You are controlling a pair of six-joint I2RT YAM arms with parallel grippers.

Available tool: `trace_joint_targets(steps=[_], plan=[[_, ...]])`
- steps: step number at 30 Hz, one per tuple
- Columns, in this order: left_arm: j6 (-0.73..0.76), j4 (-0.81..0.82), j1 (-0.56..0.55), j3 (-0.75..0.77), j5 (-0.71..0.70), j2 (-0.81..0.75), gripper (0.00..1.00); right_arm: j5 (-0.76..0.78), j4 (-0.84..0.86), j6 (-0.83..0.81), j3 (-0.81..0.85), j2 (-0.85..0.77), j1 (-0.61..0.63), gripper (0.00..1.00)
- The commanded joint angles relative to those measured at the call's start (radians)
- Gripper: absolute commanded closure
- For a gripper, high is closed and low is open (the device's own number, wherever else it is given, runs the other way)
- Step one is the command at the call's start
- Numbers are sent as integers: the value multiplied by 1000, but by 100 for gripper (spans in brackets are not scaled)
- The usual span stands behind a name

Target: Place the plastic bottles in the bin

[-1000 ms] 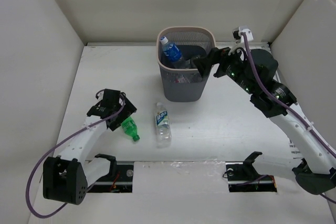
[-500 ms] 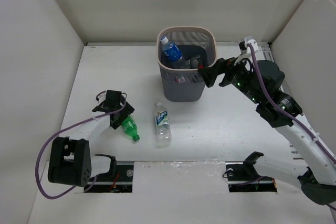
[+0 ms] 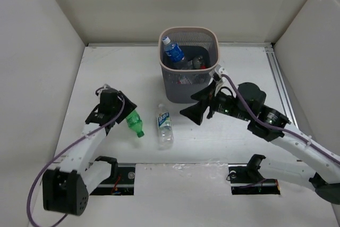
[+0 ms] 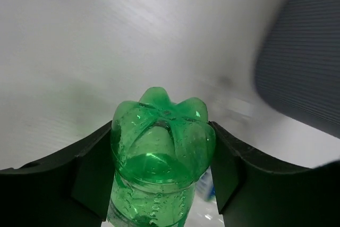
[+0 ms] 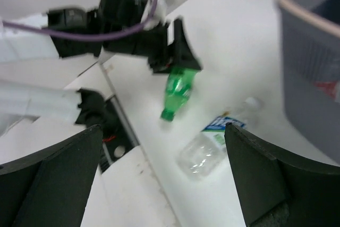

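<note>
My left gripper [image 3: 125, 114] is clamped on the base end of the green bottle [image 3: 134, 124], its cap hanging down, which should let it drop neck-first once it is over the rim. Just to its right, the clear bottle with the white-blue label [image 3: 164, 127] lies free on the table [image 3: 106, 67]. My right gripper [image 3: 194, 108] is spread wide and empty, pointed toward that bottle, probably to take it. Behind stands the bin [image 3: 214, 35], with a blue-labelled bottle [image 3: 172, 52] already inside.

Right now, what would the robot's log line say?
left gripper: shut on green bottle | right gripper: open, empty | clear bottle: lying on table | bin: bottles inside
</note>
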Motion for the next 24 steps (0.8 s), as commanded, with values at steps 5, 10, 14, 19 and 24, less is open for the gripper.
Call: trace_joint_targets(steps=[5, 10, 14, 19, 24], plan=[[117, -29, -41, 317, 233, -334, 100, -56, 225, 24, -58, 54, 139, 0], [194, -9, -41, 458, 432, -354, 100, 59, 526, 61, -131, 139, 210, 0], [246, 1, -41, 564, 598, -328, 100, 115, 578, 61, -28, 280, 233, 0], [255, 17, -41, 609, 689, -328, 100, 105, 612, 61, 159, 441, 253, 0], [255, 17, -41, 621, 712, -328, 100, 20, 659, 81, 262, 553, 253, 0]])
